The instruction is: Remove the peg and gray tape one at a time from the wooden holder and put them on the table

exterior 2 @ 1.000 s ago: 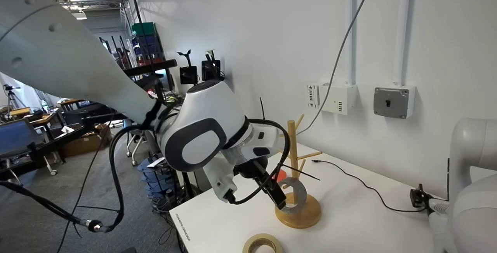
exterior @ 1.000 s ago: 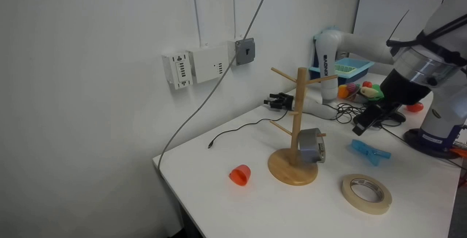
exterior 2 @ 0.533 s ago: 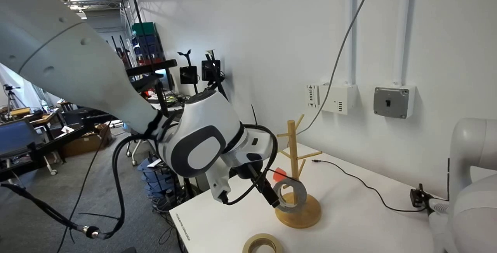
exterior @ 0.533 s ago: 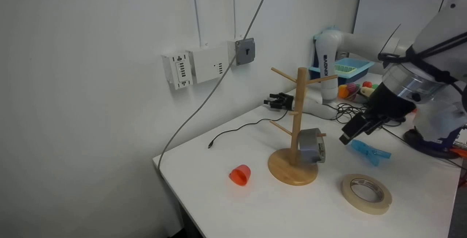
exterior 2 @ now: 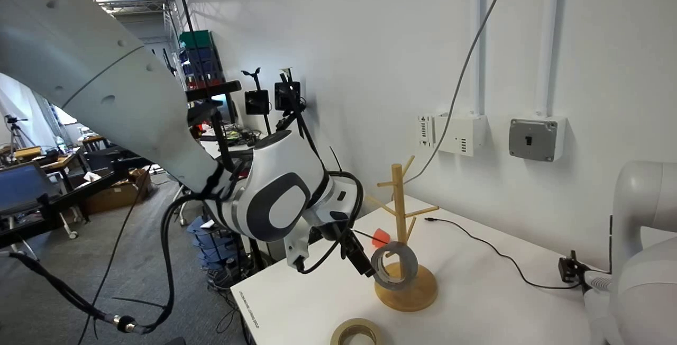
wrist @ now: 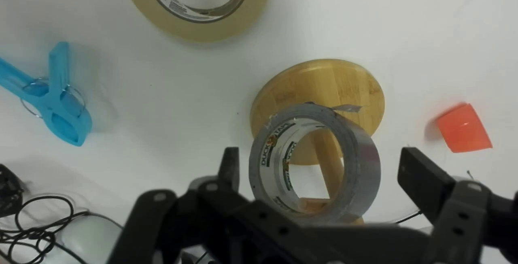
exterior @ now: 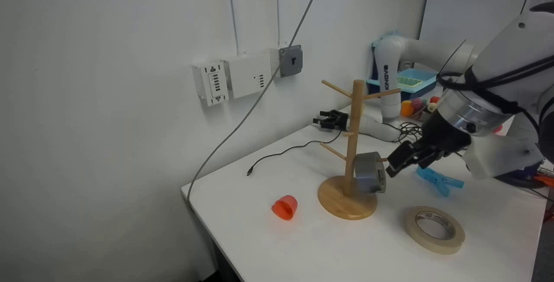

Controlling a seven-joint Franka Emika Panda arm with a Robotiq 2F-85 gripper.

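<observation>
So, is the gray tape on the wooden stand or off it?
On: in the wrist view, a branch of the wooden holder pokes into the hole of the gray tape. The open gripper is not holding it.

Peg (exterior: 438, 180): light-blue plastic, clip-shaped, two spread handles, wire ring. It is laid on its side on the table (exterior: 324, 251), between the wooden holder (exterior: 352, 152) and the right-hand edge in an exterior view.

Gray tape (exterior: 367, 173): thick roll, hollow centre, core printed "Duck Tape", loose end at the rim. It is hung low on the holder, a branch arm being passed through the hollow; its open face is turned toward the same edge.

Wooden holder: light wood, round flat base, pole, angled branch arms. It is stood upright, well apart from the left-hand corner.

Table: white, plain, straight-edged.
</observation>
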